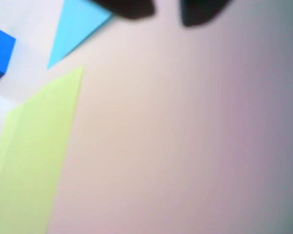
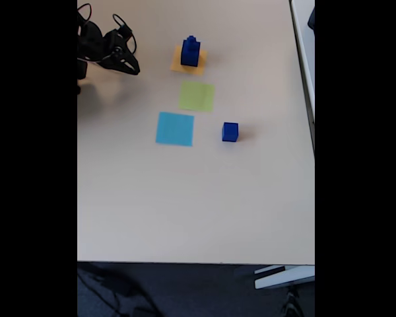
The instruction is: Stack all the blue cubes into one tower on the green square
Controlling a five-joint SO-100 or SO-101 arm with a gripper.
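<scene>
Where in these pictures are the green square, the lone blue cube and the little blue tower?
green square point(image 2: 197, 96): fixed view, the middle of the flat patch.
lone blue cube point(image 2: 230, 131): fixed view, its top face, right of the light-blue square.
blue tower point(image 2: 191, 52): fixed view, the side of its bottom cube, on the orange square.

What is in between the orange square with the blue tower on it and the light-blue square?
The green square lies between them in the fixed view, with nothing standing on it. The orange square is above it and the light-blue square below, a bit to the left.

blue cube point(image 1: 0, 51) edge-cropped, jaws blurred, perhaps apart
</scene>
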